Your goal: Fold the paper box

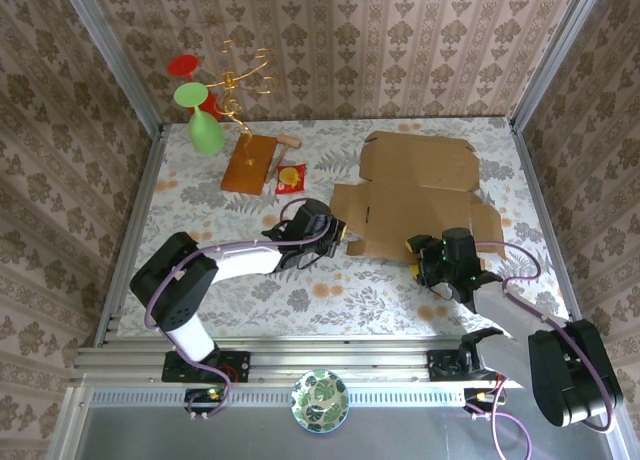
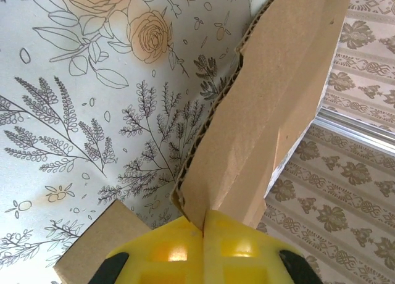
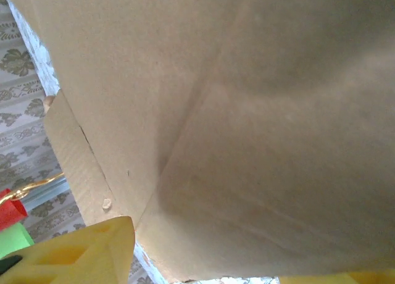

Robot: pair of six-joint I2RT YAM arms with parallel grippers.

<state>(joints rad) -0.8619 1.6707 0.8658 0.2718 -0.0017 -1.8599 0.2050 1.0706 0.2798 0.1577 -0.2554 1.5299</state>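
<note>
Nearest, at the table's front edge, a green leaf-patterned bowl (image 1: 319, 400) sits between the two arm bases. Past it, the left gripper (image 1: 335, 236) has its yellow jaws clenched on the raised left edge of the paper box (image 1: 420, 185). Its wrist camera shows the corrugated edge pinched between the fingertips (image 2: 176, 253), with the rest of that flap cut off by the frame. The right gripper (image 1: 428, 252) sits at the box's near right edge, jaws spread apart and released. From its wrist camera the brown panel looms close above one yellow finger (image 3: 80, 253), and whether they touch is hard to tell. The box lies mostly flat on the floral table (image 1: 250, 300), right of centre. Farther back left lie a wooden board (image 1: 248, 163) and a small red packet (image 1: 290, 178) with an unreadable label. Farthest stand a green goblet (image 1: 200, 120), a red goblet (image 1: 186, 68) partly hidden behind it, and a gold wire stand (image 1: 240, 80).
</note>
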